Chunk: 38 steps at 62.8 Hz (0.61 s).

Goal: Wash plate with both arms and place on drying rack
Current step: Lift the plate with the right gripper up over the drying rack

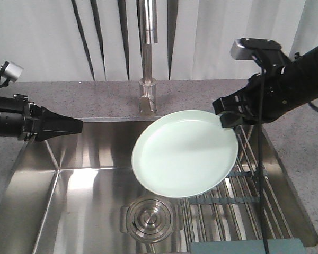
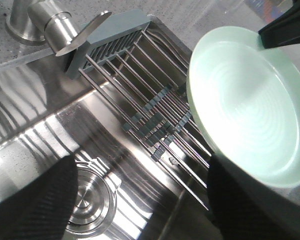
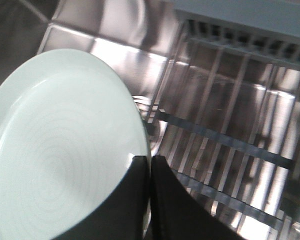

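Holding one plate point(image 1: 185, 153), pale mint, by the upper-right rim in the right gripper point(image 1: 229, 119). Per right wrist view: fingers point(image 3: 132, 200) clenched on that rim, one on each face, tips almost meeting at the edge. Rest of plate sticking out to the left of the jaws.

Suspended tilted above the sink point(image 1: 85, 185), face turned up and toward the front camera. In front view, lower edge overlapping the drain point(image 1: 150, 219) and the left side of the drying rack point(image 1: 246, 198). In left wrist view, seen hanging over the rack's rods. Cannot tell whether touching the rack.

Left gripper point(image 1: 78, 125) well apart from the plate, out at the sink's left edge, tip pointing toward it. Per left wrist view: fingers point(image 2: 40, 200) spread wide, released, sink floor, drain and rack rods showing through the gap.

Counts: plate 1; drying rack 1, with 2 grey-blue cross straps point(image 1: 243, 199); drain 1; faucet point(image 1: 147, 53) 1; sink 1; left arm point(image 1: 10, 119) plus right arm point(image 1: 302, 71), so 2; grippers 2.
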{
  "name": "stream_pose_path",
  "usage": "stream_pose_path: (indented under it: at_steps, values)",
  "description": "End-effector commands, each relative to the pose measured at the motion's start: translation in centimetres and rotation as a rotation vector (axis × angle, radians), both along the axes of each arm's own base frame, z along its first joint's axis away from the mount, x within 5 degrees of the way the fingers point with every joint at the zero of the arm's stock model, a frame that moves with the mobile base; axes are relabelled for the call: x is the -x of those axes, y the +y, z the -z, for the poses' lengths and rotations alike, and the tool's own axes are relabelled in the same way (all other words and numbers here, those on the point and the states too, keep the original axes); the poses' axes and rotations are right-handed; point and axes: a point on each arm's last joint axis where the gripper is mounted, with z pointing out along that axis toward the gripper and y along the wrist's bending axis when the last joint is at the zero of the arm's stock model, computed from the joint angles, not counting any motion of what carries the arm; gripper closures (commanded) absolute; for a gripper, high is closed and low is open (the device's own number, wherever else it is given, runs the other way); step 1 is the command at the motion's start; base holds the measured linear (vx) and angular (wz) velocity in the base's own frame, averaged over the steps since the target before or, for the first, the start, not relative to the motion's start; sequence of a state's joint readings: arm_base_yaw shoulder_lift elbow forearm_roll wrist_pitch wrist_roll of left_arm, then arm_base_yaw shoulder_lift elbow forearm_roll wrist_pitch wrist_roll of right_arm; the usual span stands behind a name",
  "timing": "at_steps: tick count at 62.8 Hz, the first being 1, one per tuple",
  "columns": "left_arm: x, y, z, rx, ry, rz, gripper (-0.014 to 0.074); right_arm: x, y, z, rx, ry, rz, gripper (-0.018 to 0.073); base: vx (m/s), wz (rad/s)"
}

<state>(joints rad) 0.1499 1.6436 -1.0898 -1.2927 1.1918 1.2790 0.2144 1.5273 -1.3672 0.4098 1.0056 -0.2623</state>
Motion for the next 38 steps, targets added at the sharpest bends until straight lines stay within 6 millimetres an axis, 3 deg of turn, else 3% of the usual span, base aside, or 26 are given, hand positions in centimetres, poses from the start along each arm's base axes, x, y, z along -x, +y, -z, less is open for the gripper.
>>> stream_pose_path:
  at_steps: [1,14,25,38]
  values:
    - [0.6,-0.4,-2.6,0.072,-0.066,0.021,0.0076,-0.1,1.5,-2.2,-0.179,-0.076,-0.074,0.0568,0.00,0.00]
    - [0.6,-0.4,-2.6,0.072,-0.066,0.021,0.0076,-2.7,2.1,-2.8,-0.331,-0.259,0.033,0.0568,0.00,0.00]
    - [0.6,-0.4,-2.6,0.072,-0.066,0.021,0.0076,-4.7,1.0,-3.0,-0.275,-0.436,0.163,0.0568,0.00,0.00]
    - [0.6,-0.4,-2.6,0.072,-0.066,0.021,0.0076,-4.3,0.4,-3.0,-0.127,-0.479,0.098,0.0568,0.00,0.00]
